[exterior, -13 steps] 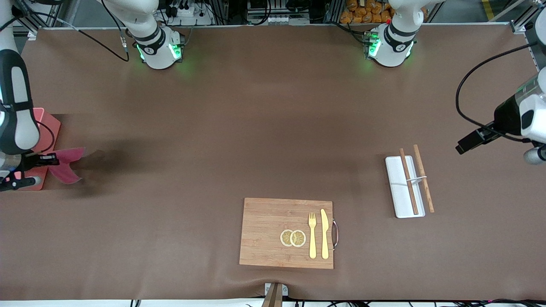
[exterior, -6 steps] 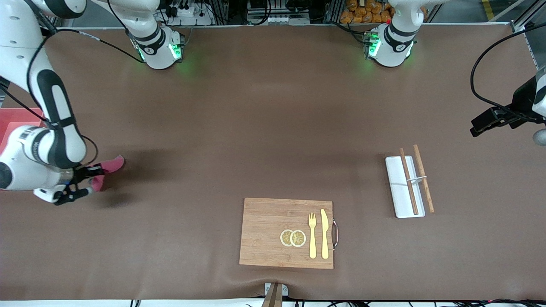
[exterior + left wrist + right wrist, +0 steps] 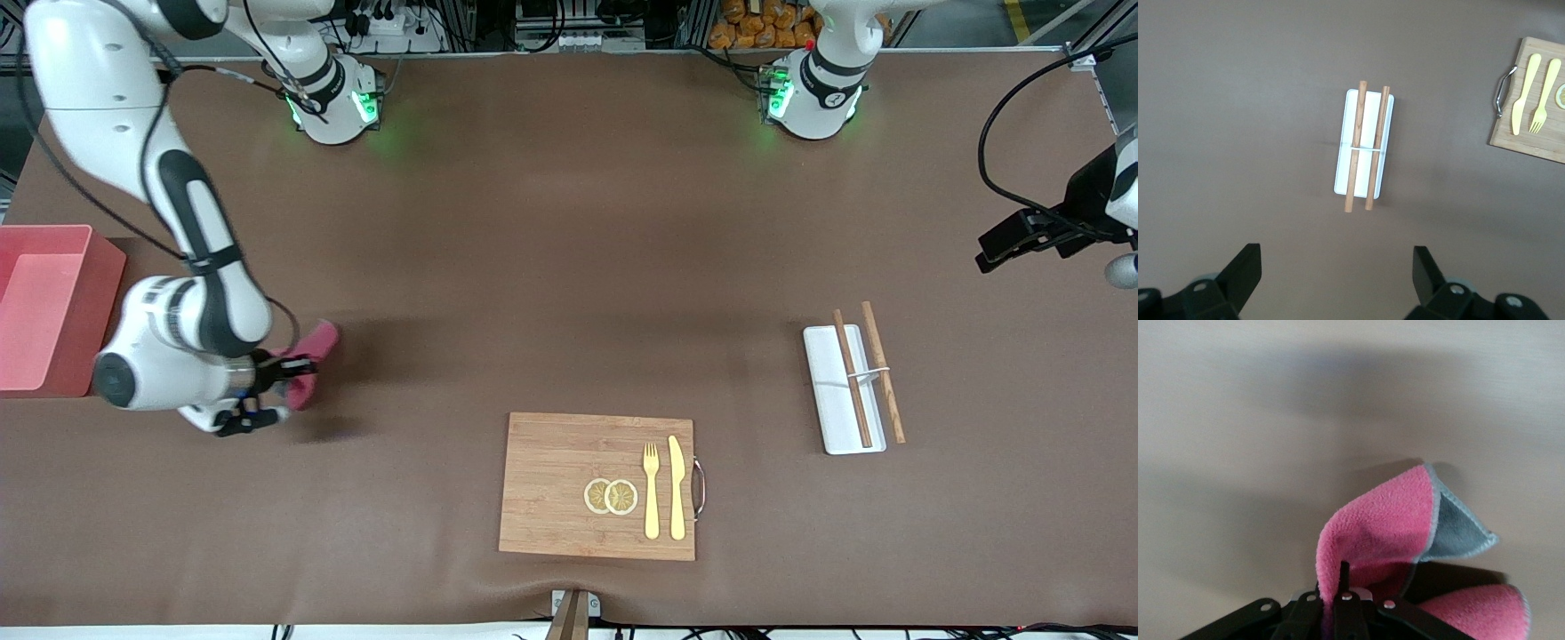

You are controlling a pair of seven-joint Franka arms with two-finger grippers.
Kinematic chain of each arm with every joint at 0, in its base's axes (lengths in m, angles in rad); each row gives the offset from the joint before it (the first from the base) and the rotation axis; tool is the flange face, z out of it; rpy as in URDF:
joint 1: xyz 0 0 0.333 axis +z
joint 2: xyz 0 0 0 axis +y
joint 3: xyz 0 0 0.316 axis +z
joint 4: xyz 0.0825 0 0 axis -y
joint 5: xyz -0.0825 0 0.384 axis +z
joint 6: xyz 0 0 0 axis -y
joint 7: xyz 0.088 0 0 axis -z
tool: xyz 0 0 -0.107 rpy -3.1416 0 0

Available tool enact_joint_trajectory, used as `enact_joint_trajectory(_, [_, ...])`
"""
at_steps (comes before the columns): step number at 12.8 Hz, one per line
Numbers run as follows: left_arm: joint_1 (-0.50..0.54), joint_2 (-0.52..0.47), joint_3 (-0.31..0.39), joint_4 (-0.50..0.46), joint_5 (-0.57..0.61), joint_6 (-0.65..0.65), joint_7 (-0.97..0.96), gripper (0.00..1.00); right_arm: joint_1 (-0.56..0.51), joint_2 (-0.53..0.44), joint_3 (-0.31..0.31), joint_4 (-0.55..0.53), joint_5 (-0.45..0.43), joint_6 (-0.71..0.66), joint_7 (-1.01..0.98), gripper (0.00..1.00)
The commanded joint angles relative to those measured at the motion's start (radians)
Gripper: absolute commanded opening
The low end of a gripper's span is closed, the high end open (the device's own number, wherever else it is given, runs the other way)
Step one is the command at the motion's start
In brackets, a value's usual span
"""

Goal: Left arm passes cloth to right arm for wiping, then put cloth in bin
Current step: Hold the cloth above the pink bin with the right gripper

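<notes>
My right gripper (image 3: 283, 380) is shut on the magenta-pink cloth (image 3: 313, 347) and holds it low over the brown table, between the pale pink bin (image 3: 100, 302) and the wooden board (image 3: 551, 480). In the right wrist view the cloth (image 3: 1378, 527) folds up out of the closed fingers of the right gripper (image 3: 1338, 590), showing a grey underside. The bin stands at the right arm's end of the table. My left gripper (image 3: 1005, 244) waits open and empty at the left arm's end; in the left wrist view the left gripper (image 3: 1337, 259) holds nothing.
The board carries a yellow fork (image 3: 652, 489), a yellow knife (image 3: 677, 487) and two lemon slices (image 3: 611, 496). A flat white tray (image 3: 831, 418) with two wooden chopsticks (image 3: 852, 378) lies toward the left arm's end; it also shows in the left wrist view (image 3: 1365, 143).
My right arm has carried the cloth away from the bin toward the middle of the table, uncovering the bin. The left gripper has drawn back a little toward the table's end.
</notes>
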Motion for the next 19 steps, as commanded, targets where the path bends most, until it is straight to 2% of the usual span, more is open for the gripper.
enact_joint_trajectory(1, [-0.010,-0.052,0.018,-0.054,-0.018,-0.002,0.015,1.00,0.122,-0.063,-0.011,0.010,0.060,-0.004,0.162,0.00])
enact_joint_trajectory(3, [-0.022,-0.058,0.029,-0.054,-0.013,-0.010,0.015,1.00,0.208,-0.168,-0.014,0.010,0.058,-0.015,0.330,0.00])
enact_joint_trajectory(5, [-0.025,-0.062,0.034,-0.049,-0.013,-0.010,0.010,1.00,0.250,-0.268,-0.017,0.013,0.047,-0.059,0.406,0.00])
enact_joint_trajectory(7, [-0.018,-0.060,0.029,-0.046,-0.012,-0.010,0.018,1.00,0.229,-0.362,-0.028,0.024,0.012,-0.175,0.402,0.00])
enact_joint_trajectory(9, [-0.014,-0.060,0.029,-0.043,-0.012,-0.010,0.019,1.00,0.169,-0.419,-0.046,0.065,-0.107,-0.335,0.374,0.00])
enact_joint_trajectory(10, [-0.014,-0.062,0.029,-0.045,-0.012,-0.010,0.019,1.00,0.122,-0.442,-0.046,0.088,-0.142,-0.401,0.330,0.00])
enact_joint_trajectory(13, [-0.016,-0.057,0.026,-0.043,-0.012,-0.010,0.019,1.00,-0.088,-0.459,-0.046,0.160,-0.154,-0.544,0.055,0.00])
enact_joint_trajectory(15, [-0.016,-0.054,0.025,-0.043,-0.012,-0.010,0.019,1.00,-0.225,-0.451,-0.048,0.183,-0.176,-0.556,-0.120,0.00])
enact_joint_trajectory(17, [-0.016,-0.054,0.023,-0.043,-0.015,-0.010,0.021,1.00,-0.350,-0.436,-0.046,0.185,-0.241,-0.549,-0.292,0.00])
enact_joint_trajectory(19, [-0.014,-0.054,0.023,-0.040,-0.015,-0.010,0.021,1.00,-0.473,-0.376,-0.048,0.211,-0.290,-0.544,-0.415,0.00])
